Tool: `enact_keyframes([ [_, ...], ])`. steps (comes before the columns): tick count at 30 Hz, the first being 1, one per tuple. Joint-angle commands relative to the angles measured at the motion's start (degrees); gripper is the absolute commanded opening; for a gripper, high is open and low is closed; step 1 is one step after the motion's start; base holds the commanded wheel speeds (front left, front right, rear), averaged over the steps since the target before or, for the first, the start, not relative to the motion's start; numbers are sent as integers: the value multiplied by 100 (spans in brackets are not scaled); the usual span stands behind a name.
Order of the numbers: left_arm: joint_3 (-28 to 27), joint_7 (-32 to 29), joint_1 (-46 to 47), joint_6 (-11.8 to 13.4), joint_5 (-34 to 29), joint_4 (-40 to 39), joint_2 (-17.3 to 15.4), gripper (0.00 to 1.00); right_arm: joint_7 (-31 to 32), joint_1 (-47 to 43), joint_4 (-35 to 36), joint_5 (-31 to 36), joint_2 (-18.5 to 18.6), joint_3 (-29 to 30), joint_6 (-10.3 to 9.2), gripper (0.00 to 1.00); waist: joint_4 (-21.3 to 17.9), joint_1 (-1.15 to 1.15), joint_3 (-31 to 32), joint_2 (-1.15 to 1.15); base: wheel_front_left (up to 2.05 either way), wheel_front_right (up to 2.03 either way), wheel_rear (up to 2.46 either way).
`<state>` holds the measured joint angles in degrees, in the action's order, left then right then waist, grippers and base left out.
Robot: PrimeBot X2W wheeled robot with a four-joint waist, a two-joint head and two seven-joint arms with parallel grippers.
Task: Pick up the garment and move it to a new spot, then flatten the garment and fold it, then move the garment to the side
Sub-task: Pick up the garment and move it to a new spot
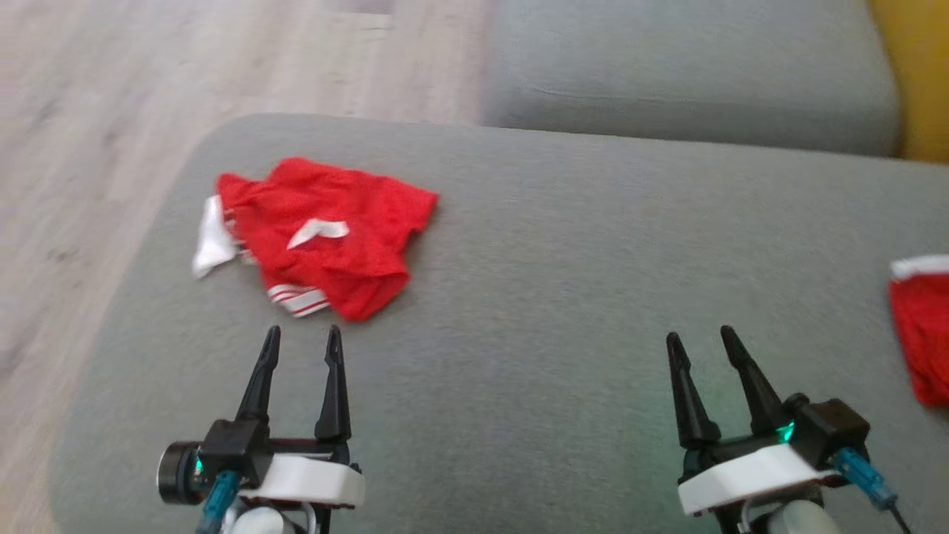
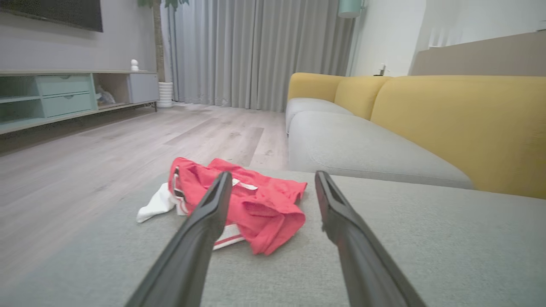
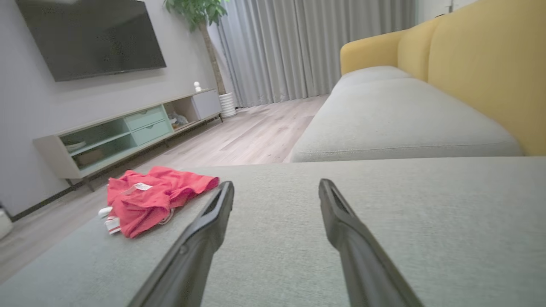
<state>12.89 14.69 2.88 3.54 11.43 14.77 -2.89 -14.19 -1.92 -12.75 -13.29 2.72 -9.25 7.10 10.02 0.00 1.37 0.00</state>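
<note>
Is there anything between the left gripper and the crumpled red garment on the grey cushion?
Nothing visible. The open left gripper points at the red garment, bare grey cushion between them. Another red cloth lies far right, apart.

The garment (image 1: 319, 237) lies on the left part of the near cushion (image 1: 534, 311), just ahead of the left gripper (image 1: 303, 331), with the right gripper (image 1: 700, 334) well to its right, another cloth (image 1: 923, 334) at the far right and a second cushion (image 1: 689, 74) behind.
</note>
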Motion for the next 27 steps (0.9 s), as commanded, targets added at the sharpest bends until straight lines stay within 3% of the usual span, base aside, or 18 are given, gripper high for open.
enact_keyframes([
  [1,-204,31,132,17,-59,-147,-34,100,-66,155,183,-52,16,-184,39,100,421,0,74,0,0,0,0],
  [7,-218,31,80,-12,-91,-121,-50,100,-74,105,133,-125,16,-433,39,100,1031,0,144,0,0,0,0],
  [13,-233,31,-24,-22,-102,-126,-65,100,-78,80,84,-223,16,-652,39,100,1369,0,201,0,0,0,0],
  [21,-245,27,-3,-78,-93,-76,-136,100,-80,92,75,-237,16,-690,39,100,1260,0,86,0,0,0,0],
  [27,-46,-350,605,-359,-206,57,-353,100,-80,209,110,-117,16,-621,39,100,995,0,-256,0,0,0,0],
])
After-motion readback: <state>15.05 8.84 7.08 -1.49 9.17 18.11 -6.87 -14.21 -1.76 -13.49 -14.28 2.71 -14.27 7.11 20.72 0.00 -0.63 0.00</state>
